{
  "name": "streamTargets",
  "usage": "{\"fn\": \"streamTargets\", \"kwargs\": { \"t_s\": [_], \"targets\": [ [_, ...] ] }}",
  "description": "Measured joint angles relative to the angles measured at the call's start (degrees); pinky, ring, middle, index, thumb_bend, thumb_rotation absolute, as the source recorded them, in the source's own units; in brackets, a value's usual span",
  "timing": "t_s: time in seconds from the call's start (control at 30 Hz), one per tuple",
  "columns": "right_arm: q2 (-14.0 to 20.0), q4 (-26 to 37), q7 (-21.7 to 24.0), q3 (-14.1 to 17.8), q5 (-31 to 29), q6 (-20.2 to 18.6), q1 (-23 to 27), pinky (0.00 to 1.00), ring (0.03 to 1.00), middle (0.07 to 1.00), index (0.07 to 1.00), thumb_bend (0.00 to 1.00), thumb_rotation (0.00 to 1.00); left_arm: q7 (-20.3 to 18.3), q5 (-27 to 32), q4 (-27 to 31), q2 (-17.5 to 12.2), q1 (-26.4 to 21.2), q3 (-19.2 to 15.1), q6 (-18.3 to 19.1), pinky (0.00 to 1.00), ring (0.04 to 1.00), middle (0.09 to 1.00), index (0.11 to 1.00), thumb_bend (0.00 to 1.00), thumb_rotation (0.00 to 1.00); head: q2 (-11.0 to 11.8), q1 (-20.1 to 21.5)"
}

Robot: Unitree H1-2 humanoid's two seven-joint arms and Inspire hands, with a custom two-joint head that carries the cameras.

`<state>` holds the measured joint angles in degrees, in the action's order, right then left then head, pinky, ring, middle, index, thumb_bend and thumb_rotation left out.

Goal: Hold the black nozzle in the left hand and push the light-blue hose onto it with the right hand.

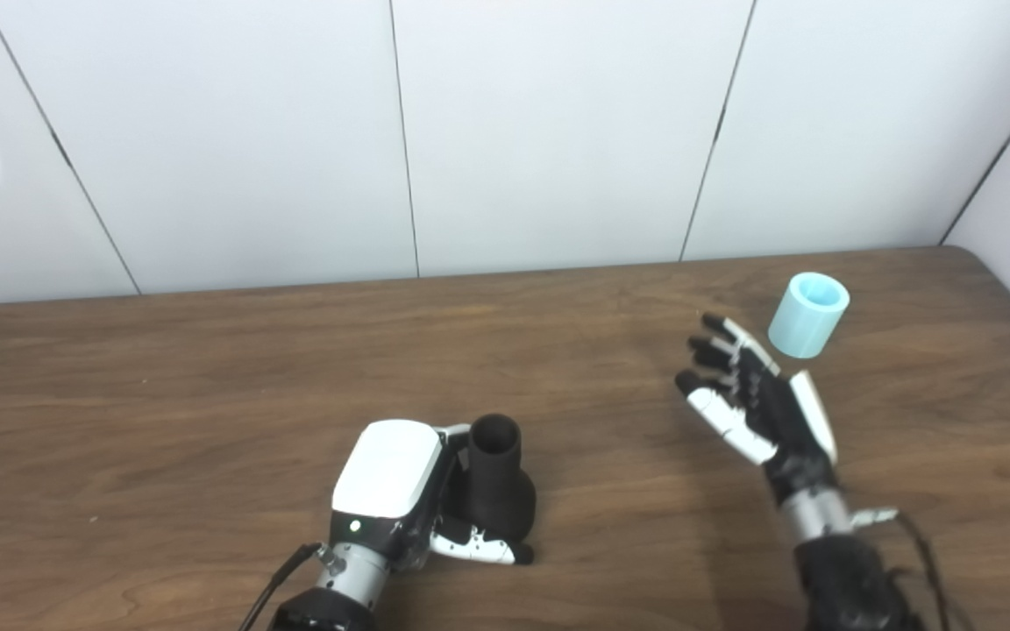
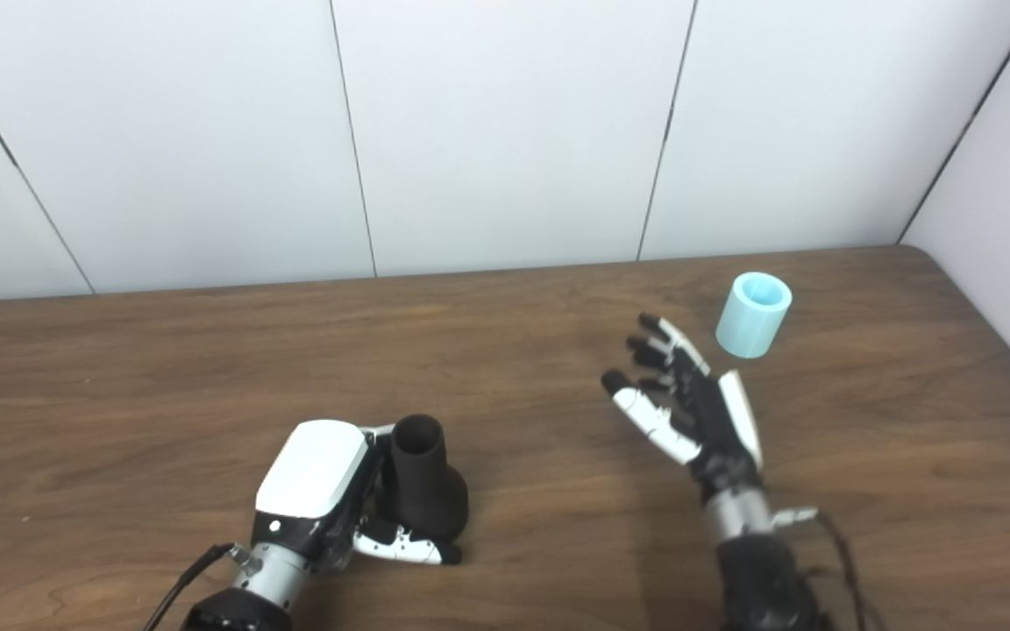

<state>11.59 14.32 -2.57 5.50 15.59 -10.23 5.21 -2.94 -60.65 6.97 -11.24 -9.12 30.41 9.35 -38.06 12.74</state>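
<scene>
Left hand (image 1: 400, 491) wrapped around black nozzle (image 1: 496, 486), near centre of table (image 1: 163, 394), nozzle upright, narrow mouth up. I judge hold step done. Right hand (image 1: 755, 403) empty, fingers spread, just near-left of light-blue hose (image 1: 808, 315), not touching. Hose: short pale cylinder, hollow, standing far right. Grasp and push-on remain.

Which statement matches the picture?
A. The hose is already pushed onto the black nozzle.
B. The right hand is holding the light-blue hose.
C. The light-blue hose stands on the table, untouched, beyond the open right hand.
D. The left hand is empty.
C: the light-blue hose stands alone on the table, clear of the right hand with its fingers spread; the left hand grips the black nozzle.
</scene>
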Motion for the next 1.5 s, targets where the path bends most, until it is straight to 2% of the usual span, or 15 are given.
{"fn": "streamTargets", "kwargs": {
  "t_s": [0.1,0.2,0.4,0.47,0.53,0.57,0.67,0.83,0.9,0.97,1.1,1.17,1.27,1.4,1.5],
  "targets": [
    [3.8,0.1,1.4,-0.1,1.9,-1.7,3.3,0.68,0.783,0.808,0.848,0.62,0.44,0.0,0.1,0.0,-0.1,0.0,-0.1,-0.4,0.29,0.376,0.402,0.491,0.52,0.00,-0.2,0.7],
    [7.8,0.2,3.6,-1.1,4.8,-3.3,5.6,0.74,0.814,0.821,0.854,0.66,0.39,0.0,0.1,0.1,-0.2,0.0,-0.2,-0.8,0.30,0.380,0.398,0.490,0.52,0.00,-0.1,2.3],
    [15.7,-0.4,7.9,-4.4,13.8,-5.7,9.6,0.74,0.831,0.835,0.866,0.67,0.36,0.0,0.6,0.0,-0.8,0.0,-0.6,-1.7,0.29,0.372,0.397,0.491,0.52,0.00,0.1,3.5],
    [17.9,-1.6,9.6,-5.9,16.6,-6.1,11.3,0.75,0.848,0.849,0.864,0.67,0.32,0.0,0.7,-0.1,-0.9,0.0,-0.7,-2.0,0.28,0.368,0.455,0.486,0.53,0.00,0.1,4.0],
    [20.1,-4.7,10.1,-7.3,19.1,-5.7,13.5,0.81,0.870,0.854,0.855,0.70,0.26,0.0,0.8,-0.2,-0.8,-0.1,-0.8,-2.3,0.28,0.364,0.471,0.485,0.53,0.00,0.2,4.7],
    [21.1,-6.8,10.1,-7.8,20.3,-5.3,14.7,0.87,0.901,0.871,0.862,0.71,0.27,0.0,0.9,-0.3,-0.8,-0.1,-1.0,-2.7,0.28,0.363,0.474,0.485,0.53,0.00,0.2,4.9],
    [24.6,-13.5,10.8,-9.3,23.8,-4.9,17.3,0.94,0.931,0.877,0.845,0.78,0.26,0.0,1.1,-0.5,-0.9,0.0,-1.4,-3.5,0.29,0.367,0.456,0.486,0.53,0.00,0.0,5.6],
    [29.1,-20.2,14.9,-12.1,26.0,-4.9,20.4,0.97,0.964,0.883,0.844,0.86,0.29,0.0,2.2,-0.5,-1.5,0.0,-2.1,-4.4,0.27,0.354,0.475,0.484,0.53,0.00,0.0,6.5],
    [30.4,-21.9,17.0,-13.5,26.7,-5.0,21.7,0.96,0.964,0.888,0.847,0.89,0.29,-0.2,2.4,-0.5,-1.9,-0.1,-2.3,-4.6,0.28,0.365,0.476,0.484,0.53,0.00,0.0,6.9],
    [31.3,-23.4,18.5,-14.2,27.1,-5.1,22.8,0.96,0.966,0.893,0.853,0.91,0.27,-0.3,2.5,-0.5,-2.0,-0.1,-2.3,-4.8,0.28,0.371,0.415,0.492,0.52,0.00,0.0,6.9],
    [31.9,-26.3,19.6,-14.9,28.3,-5.4,24.8,0.93,0.958,0.889,0.844,0.94,0.25,-0.3,2.5,-0.5,-2.1,-0.1,-2.5,-5.2,0.29,0.374,0.398,0.494,0.52,0.00,0.3,6.8],
    [31.8,-27.9,19.8,-15.0,28.4,-5.4,25.4,0.90,0.945,0.882,0.841,0.96,0.24,-0.3,2.5,-0.6,-2.1,-0.1,-2.5,-5.3,0.29,0.371,0.456,0.487,0.53,0.00,0.4,6.7],
    [31.7,-30.0,19.8,-15.0,28.4,-5.6,25.6,0.83,0.927,0.880,0.848,0.96,0.24,-0.3,2.5,-0.6,-2.0,-0.2,-2.5,-5.5,0.29,0.373,0.474,0.485,0.53,0.00,0.8,6.3],
    [31.2,-31.6,18.4,-14.9,27.7,-4.9,25.3,0.76,0.840,0.849,0.826,0.98,0.24,-0.2,2.7,-0.8,-2.0,-0.3,-2.5,-5.5,0.28,0.365,0.475,0.485,0.53,0.00,0.9,6.2],
    [30.4,-32.7,16.5,-14.2,26.2,-4.4,25.0,0.58,0.693,0.765,0.800,0.99,0.19,-0.2,2.8,-0.9,-2.0,-0.3,-2.5,-5.6,0.28,0.357,0.475,0.484,0.53,0.00,0.8,6.2]
  ]
}}
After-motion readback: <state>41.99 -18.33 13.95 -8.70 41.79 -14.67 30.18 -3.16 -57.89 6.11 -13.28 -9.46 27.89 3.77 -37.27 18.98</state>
